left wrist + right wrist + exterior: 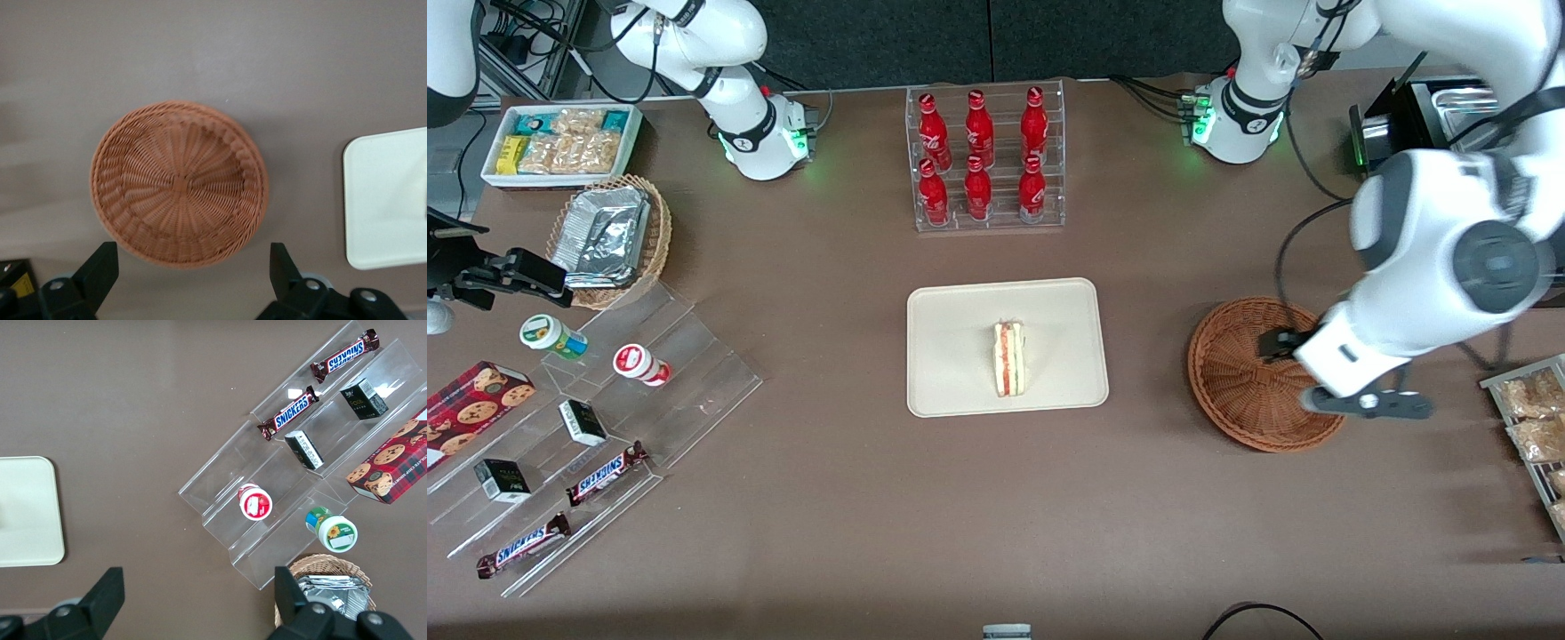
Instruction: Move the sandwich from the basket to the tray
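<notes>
Front view: the small triangular white-bread sandwich (1009,359) with red and green filling along its cut edge lies on the flat cream-beige rectangular plastic tray (951,356) at mid-counter, about in the tray's middle. The round reddish-brown woven wicker basket (1240,382) sits well apart from the tray, toward the working arm's end of the brown counter (871,498), with nothing in it. The left arm's black claw (1352,378) hangs above the basket's edge, partly covered by the white wrist. A clear acrylic rack of six red bottles (983,160) stands farther from the camera than the tray. Toward the parked arm's end are a smaller light wicker basket with silver foil packets (609,238), a white bin of snack packets (560,142) and a clear stepped display (605,427) with Snickers bars. Left wrist view: the basket (179,183) shows bare weave inside; the claw (193,267) is spread wide, its two black fingers (99,270) well apart with nothing between them, above the counter near the basket's rim. A rounded corner of the tray (380,200) shows beside the basket. Right wrist view: a corner of the tray (30,513), the stepped display (293,480) and the foil-packet basket (330,587).
</notes>
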